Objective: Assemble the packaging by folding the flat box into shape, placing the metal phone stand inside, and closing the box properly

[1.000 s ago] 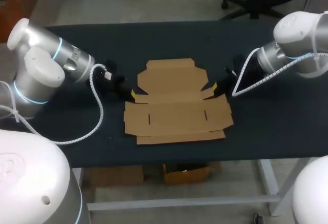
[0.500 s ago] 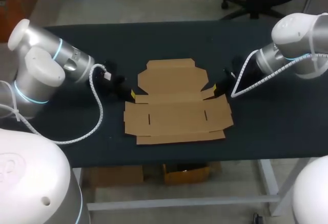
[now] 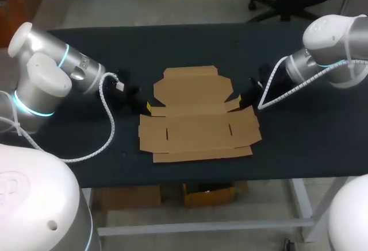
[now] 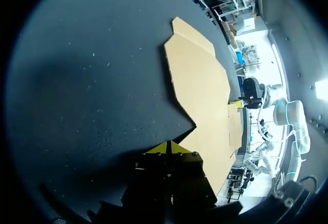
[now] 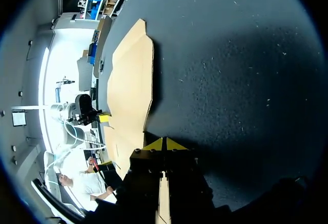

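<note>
the flat box (image 3: 198, 119) lies spread out at the middle of the table (image 3: 305, 142). there is one box, and no phone stand is in view. it looks light and thin, stiff across its panels, ready to bend at the creases, and likely to slide if you push it. take it by a side flap's edge near the notches. there are two claws: your left gripper (image 3: 148, 108) and right gripper (image 3: 240, 97) sit just beside those notches, tips clenched together on nothing.
</note>
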Tool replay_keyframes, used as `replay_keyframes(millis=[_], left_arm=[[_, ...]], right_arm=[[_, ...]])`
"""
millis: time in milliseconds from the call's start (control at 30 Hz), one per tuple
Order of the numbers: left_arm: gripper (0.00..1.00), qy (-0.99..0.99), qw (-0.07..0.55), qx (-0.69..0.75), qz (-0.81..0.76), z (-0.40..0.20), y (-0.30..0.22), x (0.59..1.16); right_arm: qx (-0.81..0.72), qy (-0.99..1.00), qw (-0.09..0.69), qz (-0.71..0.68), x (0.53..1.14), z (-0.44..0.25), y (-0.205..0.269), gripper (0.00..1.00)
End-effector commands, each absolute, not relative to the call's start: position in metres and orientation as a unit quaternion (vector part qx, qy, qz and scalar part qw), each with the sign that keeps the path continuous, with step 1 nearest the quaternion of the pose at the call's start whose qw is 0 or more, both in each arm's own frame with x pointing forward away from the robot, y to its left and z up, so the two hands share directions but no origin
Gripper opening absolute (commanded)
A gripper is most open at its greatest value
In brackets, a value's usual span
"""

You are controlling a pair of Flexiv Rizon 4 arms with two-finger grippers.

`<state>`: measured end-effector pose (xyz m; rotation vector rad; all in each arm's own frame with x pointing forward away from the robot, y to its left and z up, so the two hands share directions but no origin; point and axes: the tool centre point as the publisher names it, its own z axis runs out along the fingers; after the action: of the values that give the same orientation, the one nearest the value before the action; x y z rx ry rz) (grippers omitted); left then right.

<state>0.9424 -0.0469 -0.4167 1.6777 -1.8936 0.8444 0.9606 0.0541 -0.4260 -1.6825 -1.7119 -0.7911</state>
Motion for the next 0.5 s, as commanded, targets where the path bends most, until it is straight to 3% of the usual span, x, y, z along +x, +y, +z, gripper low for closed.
replay_keyframes(millis=[33,500], left_arm=[[0.00,-0.688,0.238,0.614,0.304,-0.418,-0.049,0.943],[0.00,-0.678,0.240,0.622,0.308,-0.401,-0.055,0.947]], right_arm=[[-0.634,-0.646,0.304,-0.298,0.961,-0.425,0.054,0.00],[-0.632,-0.648,0.298,-0.303,0.957,-0.419,0.055,0.00]])
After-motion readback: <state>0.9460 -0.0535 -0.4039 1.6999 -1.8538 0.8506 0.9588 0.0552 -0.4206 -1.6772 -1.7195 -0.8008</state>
